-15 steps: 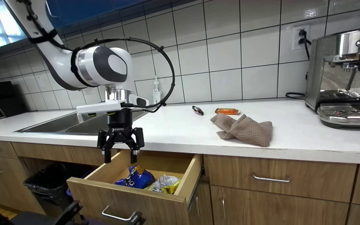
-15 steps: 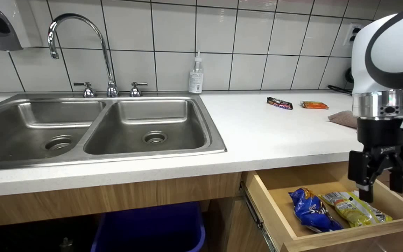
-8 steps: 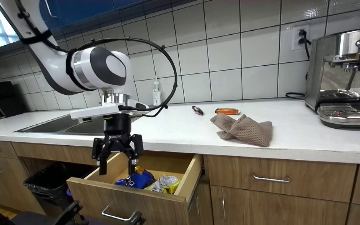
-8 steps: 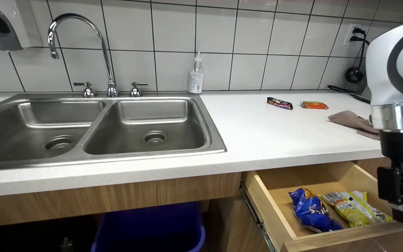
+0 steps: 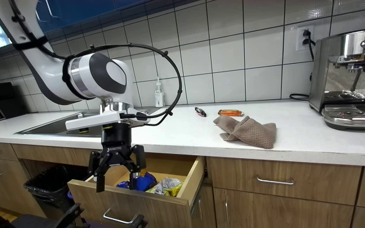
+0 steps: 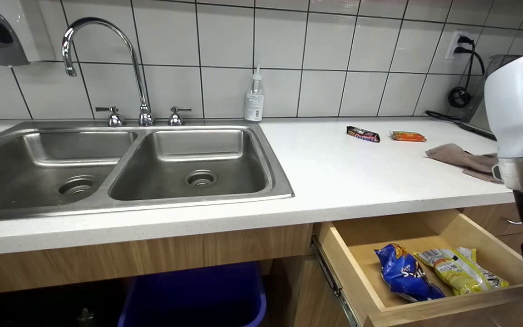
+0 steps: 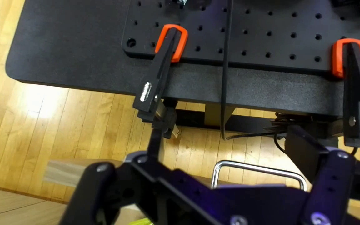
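The gripper [image 5: 116, 185] is held pointing down at the drawer [image 5: 144, 205], w/ its fingers spread wide apart. In an exterior view the top edge of the drawer front is seen b/w the fingertips; whether contact is made can't be told. The drawer is pulled out under the countertop [image 5: 182, 133], & its metal handle [image 7: 258, 168] is seen b/w the fingers in the wrist view. Inside the drawer, a blue bag [image 6: 404, 274] & a yellow bag [image 6: 461, 270] are laid side by side near the front; the blue one is partly hidden by a finger in an exterior view.

On the countertop, a brown cloth [image 5: 249, 133] is left crumpled near the front edge, w/ an orange-wrapped bar [image 5: 230, 112] & a dark-wrapped bar [image 6: 362, 134] placed behind it. A coffee machine [image 5: 347, 79] is set well apart from the drawer, past the cloth. A double sink [image 6: 279, 181] is sunk into the same countertop, w/ a soap bottle [image 6: 254, 102] stood at its back corner. In the wrist view, a black table [image 7: 73, 47] is shown w/ two orange-tipped black clamps [image 7: 156, 78] fixed along its edge.
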Tool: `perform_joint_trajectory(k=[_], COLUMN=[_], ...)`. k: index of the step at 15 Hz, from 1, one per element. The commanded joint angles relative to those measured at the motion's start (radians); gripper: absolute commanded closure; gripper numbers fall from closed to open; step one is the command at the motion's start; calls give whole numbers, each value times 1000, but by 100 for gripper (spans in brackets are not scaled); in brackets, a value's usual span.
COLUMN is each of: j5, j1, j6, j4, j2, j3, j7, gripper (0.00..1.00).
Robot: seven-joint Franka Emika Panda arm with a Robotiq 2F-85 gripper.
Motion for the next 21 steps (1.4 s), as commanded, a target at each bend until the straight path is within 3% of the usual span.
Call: perform_joint_trajectory(k=[1, 12, 21], j5=[-52, -87, -152], j1=[-17, -12, 7], j6=[17, 177, 351], j4=[-37, -33, -21], j2=[-21, 84, 156], j3=[2, -3, -42], j7=[-1, 55, 180], gripper=[0, 0, 0])
